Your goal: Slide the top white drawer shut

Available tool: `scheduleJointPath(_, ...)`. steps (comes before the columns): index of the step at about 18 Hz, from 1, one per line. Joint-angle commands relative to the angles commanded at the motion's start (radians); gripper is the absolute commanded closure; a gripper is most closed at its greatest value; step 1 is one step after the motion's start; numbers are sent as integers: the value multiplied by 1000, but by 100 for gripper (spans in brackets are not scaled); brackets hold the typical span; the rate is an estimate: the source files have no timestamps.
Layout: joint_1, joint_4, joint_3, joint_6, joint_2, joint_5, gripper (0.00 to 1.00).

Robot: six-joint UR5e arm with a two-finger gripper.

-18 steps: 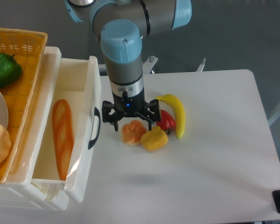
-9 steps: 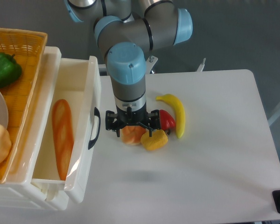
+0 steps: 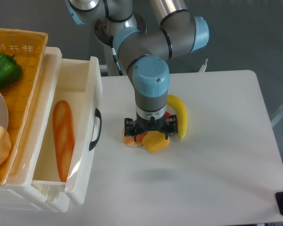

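The top white drawer (image 3: 95,84) stands pulled out at the left of the table, its black curved handle (image 3: 96,129) facing right. A long loaf of bread (image 3: 64,139) lies inside it. My gripper (image 3: 150,132) points straight down to the right of the handle, well apart from it, over a small pile of fruit. Its black fingers are spread open and hold nothing. The arm's blue-capped wrist (image 3: 151,77) hides part of the fruit below.
Under the gripper lie a yellow pepper (image 3: 156,142), an orange fruit (image 3: 129,140) and a banana (image 3: 180,115). An orange wicker basket (image 3: 23,75) with a green pepper (image 3: 4,69) sits on the drawer unit. The lower drawer front (image 3: 52,200) shows below.
The gripper has moved right and slightly toward the table's front, away from the drawer handle, and now sits over the fruit. The drawer has not moved.
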Motion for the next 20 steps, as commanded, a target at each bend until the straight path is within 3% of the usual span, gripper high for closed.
scheduleJointPath(5,-12,-5,0,-11,-17,-92,0)
scheduleJointPath(8,-14,-37,-2,-8,-22,-104,0)
scheduleJointPath(20,-63,-66,-8,0,-20,-160,0)
